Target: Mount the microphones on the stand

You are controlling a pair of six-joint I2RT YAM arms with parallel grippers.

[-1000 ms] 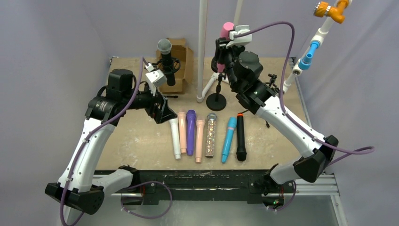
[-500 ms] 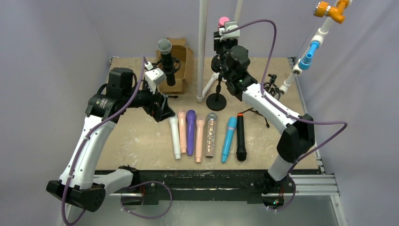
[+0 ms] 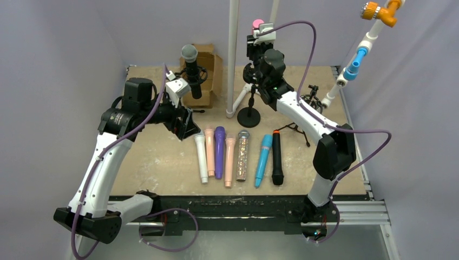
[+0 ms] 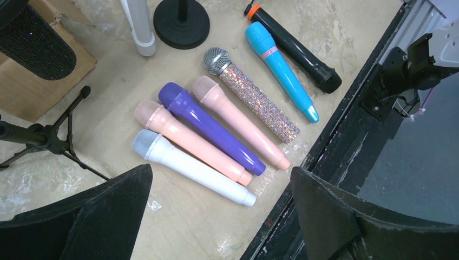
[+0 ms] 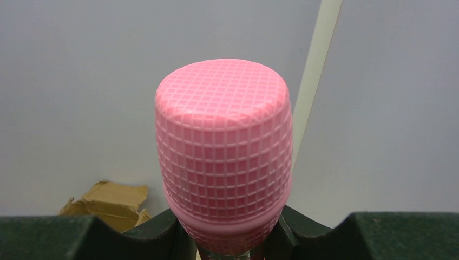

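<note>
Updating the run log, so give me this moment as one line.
right jaws: shut on pink grid-headed microphone, head up | left jaws: open, empty | lying: row of seven stick microphones

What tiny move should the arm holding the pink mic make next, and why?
Probably ease the pink mic straight down toward the stand. The right claw is shut on it, holding it upright with the head up, above that stand's round black base. The stand's top is out of sight, so whether the mic is already seated can't be told.
</note>
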